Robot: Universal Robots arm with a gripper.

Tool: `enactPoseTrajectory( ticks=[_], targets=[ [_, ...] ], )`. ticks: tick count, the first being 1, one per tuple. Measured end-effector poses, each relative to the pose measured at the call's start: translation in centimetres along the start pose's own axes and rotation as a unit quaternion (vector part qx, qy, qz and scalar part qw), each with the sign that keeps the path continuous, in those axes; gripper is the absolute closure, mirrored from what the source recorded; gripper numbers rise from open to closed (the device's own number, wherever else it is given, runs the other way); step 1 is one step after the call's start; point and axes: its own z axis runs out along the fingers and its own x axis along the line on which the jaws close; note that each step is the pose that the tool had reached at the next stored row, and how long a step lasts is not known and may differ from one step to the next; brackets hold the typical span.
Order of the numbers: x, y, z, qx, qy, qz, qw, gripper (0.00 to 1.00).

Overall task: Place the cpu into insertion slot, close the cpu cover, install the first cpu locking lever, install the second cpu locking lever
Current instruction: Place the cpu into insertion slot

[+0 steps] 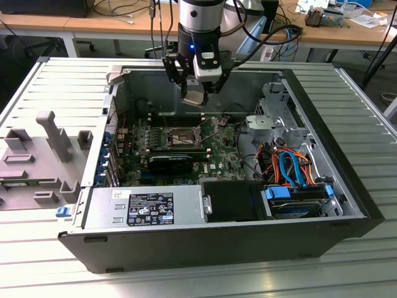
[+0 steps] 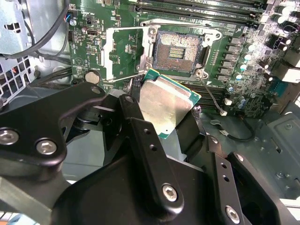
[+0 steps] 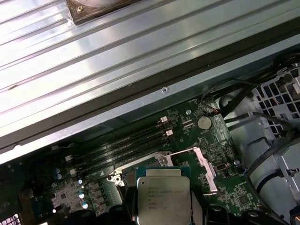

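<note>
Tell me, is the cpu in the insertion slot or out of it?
Out. The gripper holds the cpu in the air, and the insertion slot lies empty.

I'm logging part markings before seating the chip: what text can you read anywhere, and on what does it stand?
cpu, held in the claw: several printed lines on its lid, too small to read.
Black label on the grey box: print and symbols, too small to read.
White sticker beside that label: blurred.
Motherboard: small white markings, illegible.
Nothing can be quoted.
</note>
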Motion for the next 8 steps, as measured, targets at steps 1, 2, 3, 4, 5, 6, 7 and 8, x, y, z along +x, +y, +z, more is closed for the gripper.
enactPoseTrajectory(
  ticks=[1,2,3,4,5,6,7,8],
  targets=[
    [0.0,0.0,0.0,0.0,0.0,0.0,1.0,0.45],
    [0.0,0.0,0.01,0.0,-0.0001,0.001,1.0,0.45],
    [0.0,0.0,0.01,0.0,-0.0002,0.002,1.0,0.45],
    [0.0,0.0,0.02,0.0,-0.0002,0.003,1.0,0.45],
    [0.0,0.0,0.02,0.0,-0.0002,0.003,1.0,0.45],
    [0.0,0.0,0.02,-0.0001,-0.0003,0.004,1.0,0.45],
    [0.0,0.0,0.03,-0.0001,-0.0004,0.004,1.0,0.45],
    [0.0,0.0,0.03,-0.0001,-0.0004,0.005,1.0,0.45]
  ],
)
